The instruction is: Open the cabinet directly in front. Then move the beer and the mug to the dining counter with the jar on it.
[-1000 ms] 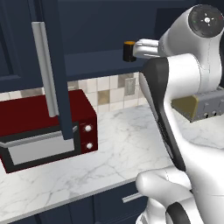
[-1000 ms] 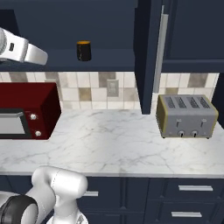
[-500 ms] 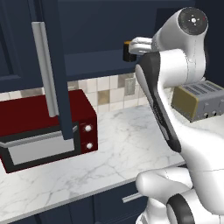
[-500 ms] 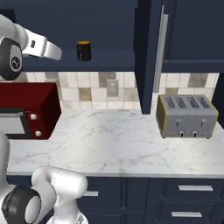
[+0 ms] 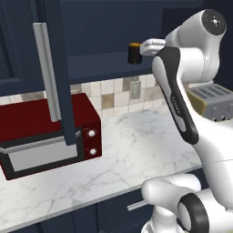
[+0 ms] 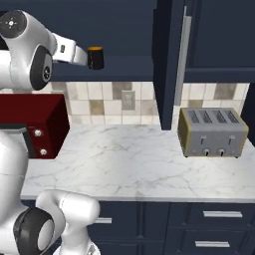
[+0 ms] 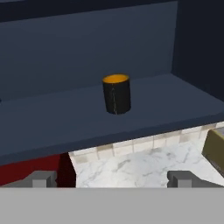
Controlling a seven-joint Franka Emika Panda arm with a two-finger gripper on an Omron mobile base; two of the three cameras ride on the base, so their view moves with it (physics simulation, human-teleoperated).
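My gripper point(image 7: 112, 178) stands with its jaws wide apart and empty, level with the front edge of the open cabinet point(image 7: 87, 118) shelf. The mug point(image 7: 117, 93) sits upright on that shelf, ahead and apart from my fingertips, roughly centred between them. To grasp well, I judge I should advance straight in, keep level, and close around mid-body. My arm is raised high, forearm reaching toward the shelf above the counter point(image 5: 136, 150).

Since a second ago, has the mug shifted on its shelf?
No. The mug stands at the same spot above the tiled backsplash in the right base view.
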